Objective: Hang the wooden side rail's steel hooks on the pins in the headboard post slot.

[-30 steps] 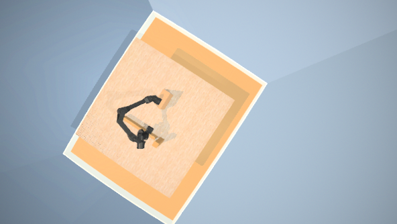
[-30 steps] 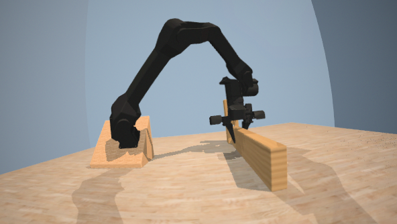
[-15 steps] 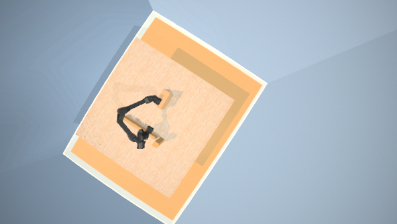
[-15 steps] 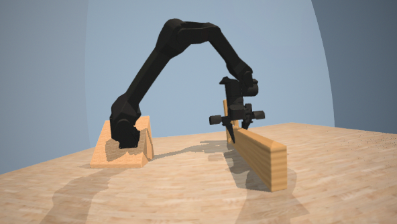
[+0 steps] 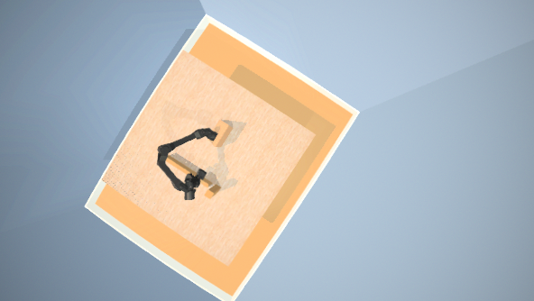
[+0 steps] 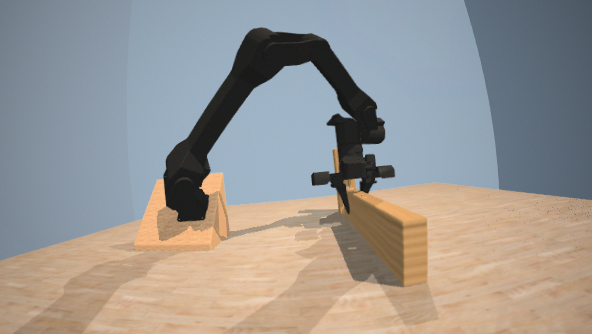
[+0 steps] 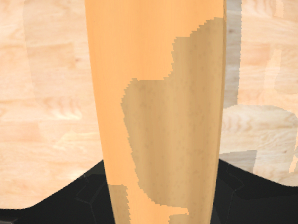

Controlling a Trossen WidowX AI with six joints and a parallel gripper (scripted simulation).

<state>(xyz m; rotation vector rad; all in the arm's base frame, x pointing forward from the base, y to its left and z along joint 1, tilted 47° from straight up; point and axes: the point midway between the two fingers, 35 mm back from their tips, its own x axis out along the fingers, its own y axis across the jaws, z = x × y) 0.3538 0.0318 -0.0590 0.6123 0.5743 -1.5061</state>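
The wooden side rail (image 5: pixel 180 166) (image 6: pixel 415 252) (image 7: pixel 150 45) stands on its narrow edge. Its end away from the post appears to touch the table; the shadow under the other end suggests that it is slightly raised. My gripper (image 6: pixel 356 197) (image 7: pixel 152 152) points down and is shut on the rail near its post end, one finger on each side. The headboard post (image 5: pixel 210 194) (image 6: pixel 335 159) stands upright just beyond the gripper, at the rail's end. The steel hooks, the slot and the pins are hidden by the gripper and rail, so whether they meet cannot be told.
A sloped wooden block (image 5: pixel 224 131) (image 6: pixel 150 227) stands under the arm's base, to the left in the exterior view. The arm arches high from it to the rail. The wooden table top (image 5: pixel 253 198) (image 6: pixel 200 295) lies under everything.
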